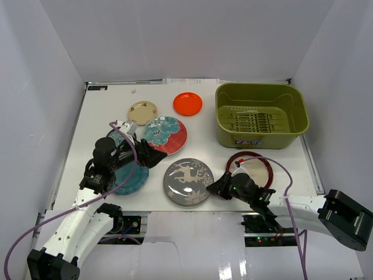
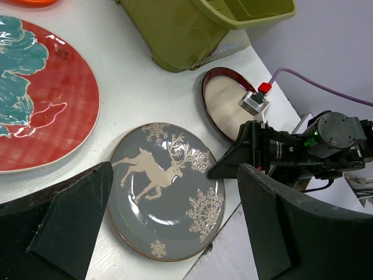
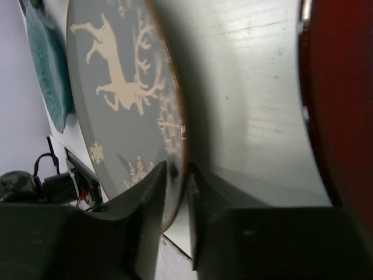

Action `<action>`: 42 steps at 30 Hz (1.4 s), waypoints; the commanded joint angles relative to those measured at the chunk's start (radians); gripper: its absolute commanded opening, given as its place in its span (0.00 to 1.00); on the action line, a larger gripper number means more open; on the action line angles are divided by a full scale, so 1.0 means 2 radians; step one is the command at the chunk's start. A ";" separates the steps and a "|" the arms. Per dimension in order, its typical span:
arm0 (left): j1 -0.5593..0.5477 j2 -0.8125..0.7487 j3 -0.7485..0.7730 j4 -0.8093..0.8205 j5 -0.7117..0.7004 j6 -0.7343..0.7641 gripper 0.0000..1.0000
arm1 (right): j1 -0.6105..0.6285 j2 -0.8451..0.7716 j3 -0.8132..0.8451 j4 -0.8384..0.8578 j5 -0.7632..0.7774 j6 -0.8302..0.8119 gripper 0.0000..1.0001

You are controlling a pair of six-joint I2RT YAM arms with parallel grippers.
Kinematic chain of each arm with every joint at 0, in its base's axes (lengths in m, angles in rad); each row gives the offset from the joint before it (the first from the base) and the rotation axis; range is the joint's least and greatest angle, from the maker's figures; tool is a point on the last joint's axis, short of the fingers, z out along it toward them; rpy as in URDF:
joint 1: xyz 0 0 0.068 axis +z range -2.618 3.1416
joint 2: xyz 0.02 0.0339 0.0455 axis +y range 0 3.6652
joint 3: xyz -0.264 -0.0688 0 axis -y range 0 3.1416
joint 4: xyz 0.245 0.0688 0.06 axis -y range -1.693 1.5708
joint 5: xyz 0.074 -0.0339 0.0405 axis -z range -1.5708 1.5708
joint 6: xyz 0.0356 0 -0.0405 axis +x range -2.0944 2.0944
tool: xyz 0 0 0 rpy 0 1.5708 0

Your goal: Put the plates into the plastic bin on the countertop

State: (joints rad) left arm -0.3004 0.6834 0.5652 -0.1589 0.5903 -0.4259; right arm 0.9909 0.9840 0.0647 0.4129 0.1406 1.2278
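The white desk (image 1: 204,143) holds an orange plate (image 1: 187,104), a tan plate (image 1: 143,112), a red plate (image 1: 166,135) with teal flowers and a plain teal plate (image 1: 133,179). A grey plate (image 1: 187,181) shows a cream deer and snowflakes; the bin (image 1: 256,132) is olive green.

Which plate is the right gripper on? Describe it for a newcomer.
From the olive-green bin at the far right of the countertop, come to the near edge. The middle plate there is the grey deer plate, its rim between the fingers of the right gripper. Only it is grey, with pale reindeer and snowflakes; beside it lie a red-rimmed plate and a teal plate.
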 commanded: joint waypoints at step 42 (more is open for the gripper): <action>0.004 0.018 -0.079 0.023 -0.197 -0.185 0.82 | -0.521 0.037 0.574 -0.246 -0.176 -0.280 0.08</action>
State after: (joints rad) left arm -0.2947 0.7319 0.4191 -0.1413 0.2012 -0.8013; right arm 0.0265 1.1175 1.1858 -0.2226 -0.0154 0.6235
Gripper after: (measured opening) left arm 0.829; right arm 0.078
